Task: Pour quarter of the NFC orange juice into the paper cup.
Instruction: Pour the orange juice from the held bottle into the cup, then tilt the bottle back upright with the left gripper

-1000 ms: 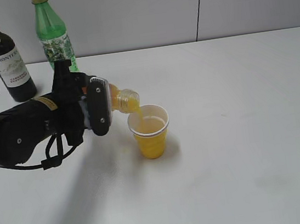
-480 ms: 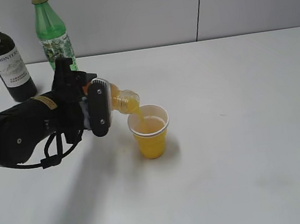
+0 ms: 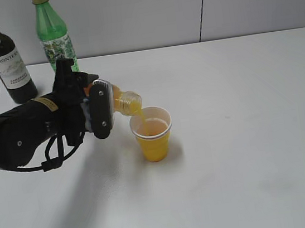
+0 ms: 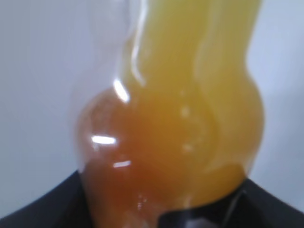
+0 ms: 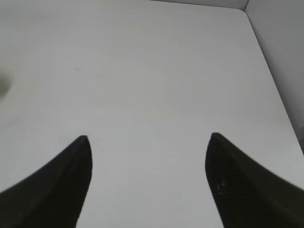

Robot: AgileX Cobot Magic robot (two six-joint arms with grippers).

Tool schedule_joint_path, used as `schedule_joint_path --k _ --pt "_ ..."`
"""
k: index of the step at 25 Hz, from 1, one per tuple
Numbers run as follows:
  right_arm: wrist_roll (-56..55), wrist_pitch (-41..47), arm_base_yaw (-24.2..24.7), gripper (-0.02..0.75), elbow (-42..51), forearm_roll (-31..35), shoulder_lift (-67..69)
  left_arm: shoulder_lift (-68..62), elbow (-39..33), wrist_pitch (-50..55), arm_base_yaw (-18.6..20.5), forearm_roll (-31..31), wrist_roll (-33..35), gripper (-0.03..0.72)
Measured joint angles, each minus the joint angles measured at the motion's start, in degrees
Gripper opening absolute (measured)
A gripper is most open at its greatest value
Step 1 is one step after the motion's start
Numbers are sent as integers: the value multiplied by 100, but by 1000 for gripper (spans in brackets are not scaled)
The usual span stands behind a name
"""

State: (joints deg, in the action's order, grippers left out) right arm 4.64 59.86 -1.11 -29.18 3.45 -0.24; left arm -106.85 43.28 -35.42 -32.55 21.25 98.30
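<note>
A: Where is the small clear plastic NFC orange juice bottle (image 3: 124,102)?

B: Clamped around its body by the left gripper (image 3: 101,114), tilted, its mouth just above the rim of the small yellow tapered paper cup (image 3: 153,132), juice streaming in.

A: Handling?

B: Probably light, smooth and squeezable; mid-body grip suits. The cup looks light and tippable.

A: The right gripper (image 5: 147,156)?

B: Spread apart, empty, above the bare white table (image 3: 245,135), grey wall behind the cup.

Near the middle of the white tabletop (image 3: 245,135): small yellow paper cup (image 3: 153,134). Just left of it and above its rim: small clear plastic bottle of orange juice (image 3: 123,102), tilted, mouth over the cup, inside the left end effector (image 3: 98,108). Far behind, at the left wall: dark glass wine bottle (image 3: 5,53), and right beside it, tall green plastic bottle (image 3: 55,35).
</note>
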Motion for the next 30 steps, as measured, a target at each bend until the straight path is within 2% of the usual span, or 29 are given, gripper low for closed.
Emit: schedule_joint_path --k 17,23,30 --pt "4 0 0 591 0 0 0 0 0 -118 0 -83 -126 450" --pt "4 0 0 591 0 0 0 0 0 -127 0 -217 -1259 450" --pt "-1 0 0 591 0 0 0 0 0 -693 0 -251 -3943 450"
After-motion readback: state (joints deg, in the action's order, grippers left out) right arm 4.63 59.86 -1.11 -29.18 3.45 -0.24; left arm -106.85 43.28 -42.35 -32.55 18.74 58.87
